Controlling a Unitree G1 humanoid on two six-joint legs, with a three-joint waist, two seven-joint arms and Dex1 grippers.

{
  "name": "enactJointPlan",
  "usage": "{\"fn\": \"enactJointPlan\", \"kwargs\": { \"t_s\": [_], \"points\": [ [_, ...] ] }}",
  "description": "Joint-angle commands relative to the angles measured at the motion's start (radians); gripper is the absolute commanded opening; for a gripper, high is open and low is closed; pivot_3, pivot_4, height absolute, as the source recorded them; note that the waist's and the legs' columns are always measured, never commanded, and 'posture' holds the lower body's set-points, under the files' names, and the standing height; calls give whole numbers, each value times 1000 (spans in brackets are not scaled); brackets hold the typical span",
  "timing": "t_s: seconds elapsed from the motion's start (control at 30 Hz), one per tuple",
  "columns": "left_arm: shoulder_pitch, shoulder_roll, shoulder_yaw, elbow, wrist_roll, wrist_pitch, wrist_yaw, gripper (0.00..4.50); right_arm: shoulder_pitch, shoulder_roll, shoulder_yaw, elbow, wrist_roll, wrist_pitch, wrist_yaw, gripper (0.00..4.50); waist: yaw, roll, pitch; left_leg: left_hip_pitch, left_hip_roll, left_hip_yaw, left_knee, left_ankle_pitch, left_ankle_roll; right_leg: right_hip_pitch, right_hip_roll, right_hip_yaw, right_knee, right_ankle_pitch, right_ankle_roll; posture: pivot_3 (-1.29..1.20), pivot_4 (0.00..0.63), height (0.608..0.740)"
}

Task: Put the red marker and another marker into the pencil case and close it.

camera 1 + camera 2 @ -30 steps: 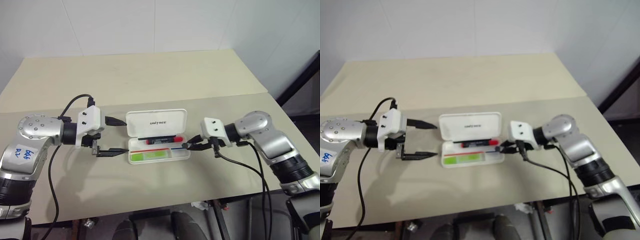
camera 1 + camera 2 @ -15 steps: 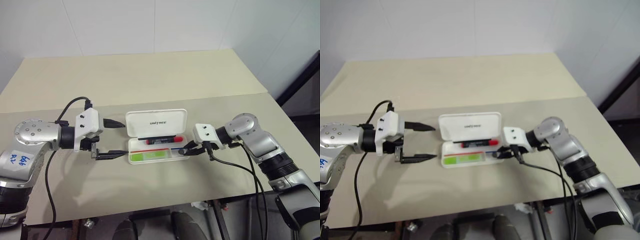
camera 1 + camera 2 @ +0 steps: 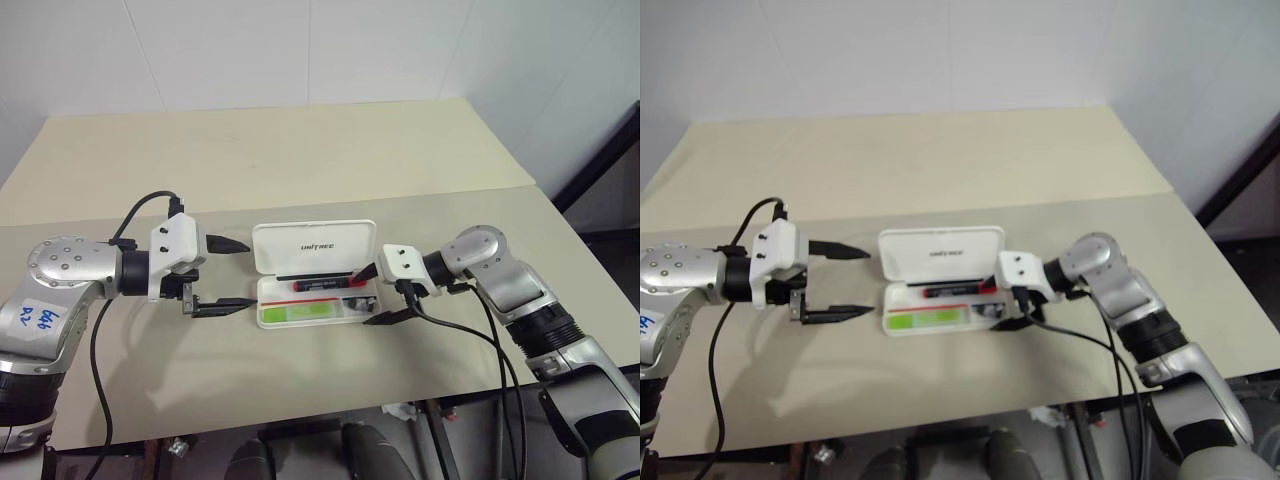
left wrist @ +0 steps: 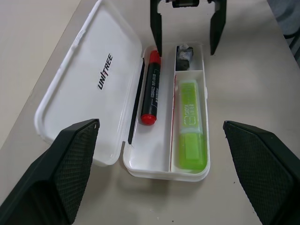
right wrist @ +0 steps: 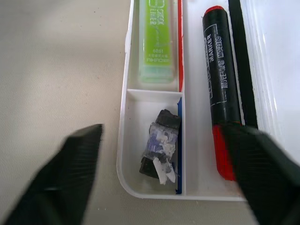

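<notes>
The white pencil case (image 3: 312, 245) lies open on the table with its lid tilted back. The red marker (image 3: 328, 283) rests in the rear compartment. The other marker, a light-green highlighter (image 3: 295, 312), lies in the front compartment. My left gripper (image 3: 250, 274) is open, just left of the case, its fingers pointing at the case's left end. My right gripper (image 3: 362, 298) is open at the case's right end, one finger near the red cap and the other off the front corner. It holds nothing. The left wrist view shows the red marker (image 4: 151, 89) and highlighter (image 4: 190, 126) side by side.
A small dark scrap with torn paper (image 5: 159, 147) sits in the case's small end compartment. Black cables hang from both wrists over the table's front edge (image 3: 300, 425). A seam (image 3: 450, 192) runs across the tabletop behind the case.
My right gripper has gone from shut to open, its fingers now spread at the case's right end. The left gripper, the case and both markers have stayed put.
</notes>
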Motion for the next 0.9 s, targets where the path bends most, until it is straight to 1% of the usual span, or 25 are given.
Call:
{"fn": "enactJointPlan", "kwargs": {
  "t_s": [0.03,0.13,0.23,0.4,0.47,0.6,0.73,0.77,0.83,0.9],
  "points": [
    [-16,12,18,-13,-5,-20,5,4500,-25,-3,-58,-8,26,-21,-3,4462,0,0,0,0,0,0,0,0,0,0,0,0,0,0,0,0,150,740],
    [-10,15,24,-9,-4,-23,6,4500,-22,-11,-99,-32,64,-23,3,4462,0,0,0,0,0,0,0,0,0,0,0,0,0,0,0,0,150,740],
    [5,17,40,-6,-8,-22,12,4500,2,-13,-170,-76,141,-15,9,4462,0,0,0,0,0,0,0,0,0,0,0,0,0,0,0,0,150,740],
    [33,14,106,15,-43,-10,17,4500,71,-40,-328,-139,293,-30,25,4462,1,0,0,0,0,0,-1,0,0,0,0,0,0,0,0,0,150,740],
    [46,15,125,28,-49,-14,12,4500,96,-63,-369,-153,315,-17,14,4462,2,0,0,0,0,0,0,0,0,0,0,0,0,0,0,0,150,740],
    [58,22,132,64,-36,-43,-8,4500,119,-106,-410,-151,326,10,-5,4462,1,0,0,1,0,0,0,0,0,1,0,0,0,0,0,0,150,740],
    [51,40,140,143,-33,-85,-48,4500,112,-147,-455,-150,398,63,39,4462,-2,0,0,1,0,0,0,0,0,1,0,0,0,0,0,0,150,740],
    [48,44,142,165,-36,-96,-60,4111,109,-157,-461,-154,406,86,30,4500,-3,0,0,2,0,0,0,0,0,1,0,0,0,0,0,0,150,740],
    [40,47,142,194,-38,-112,-71,3630,111,-175,-462,-172,423,135,28,4500,-2,0,0,2,0,0,0,0,0,1,0,0,0,0,0,0,150,740],
    [22,36,141,207,-51,-112,-65,2917,113,-176,-457,-186,425,146,21,4500,-1,0,0,2,0,0,0,0,0,1,0,-1,0,0,-1,0,150,740]
  ]
}}
